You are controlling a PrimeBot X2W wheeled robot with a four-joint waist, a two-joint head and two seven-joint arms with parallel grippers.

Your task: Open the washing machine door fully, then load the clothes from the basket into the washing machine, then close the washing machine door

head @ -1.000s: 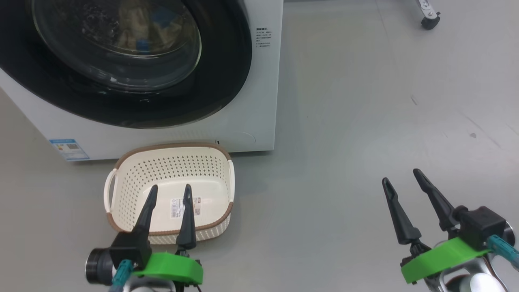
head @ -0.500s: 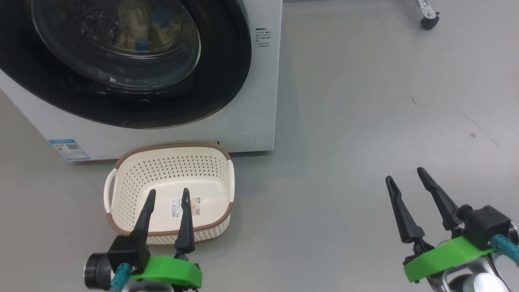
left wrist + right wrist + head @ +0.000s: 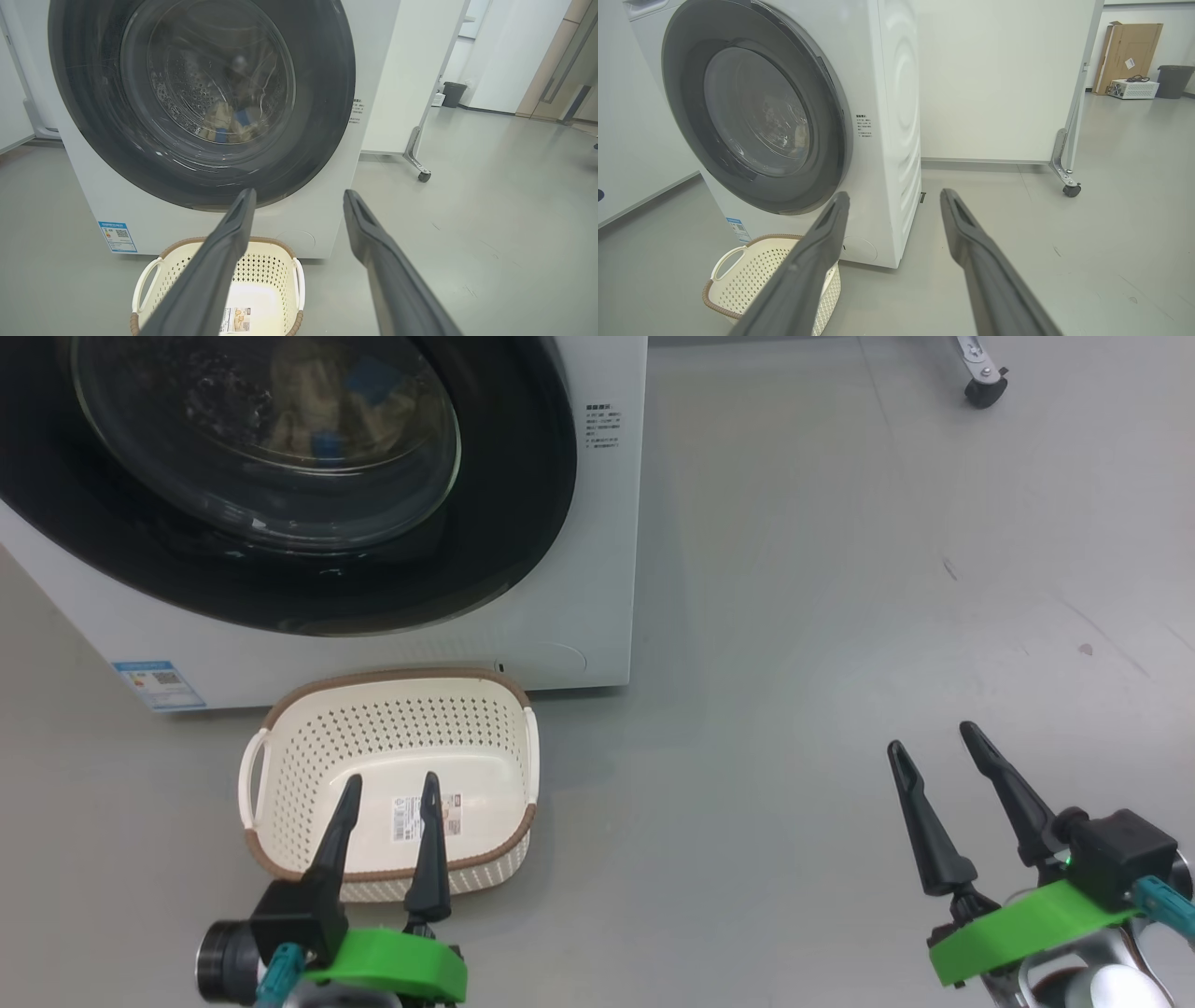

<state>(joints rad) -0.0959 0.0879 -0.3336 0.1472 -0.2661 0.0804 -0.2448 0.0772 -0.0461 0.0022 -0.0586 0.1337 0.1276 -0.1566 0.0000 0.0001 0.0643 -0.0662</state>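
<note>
The door looks shut on the washer with the clothes inside, the basket lies empty just near it, and with our left claw and right claw spread and holding nothing, we should just check the door is tight.
</note>
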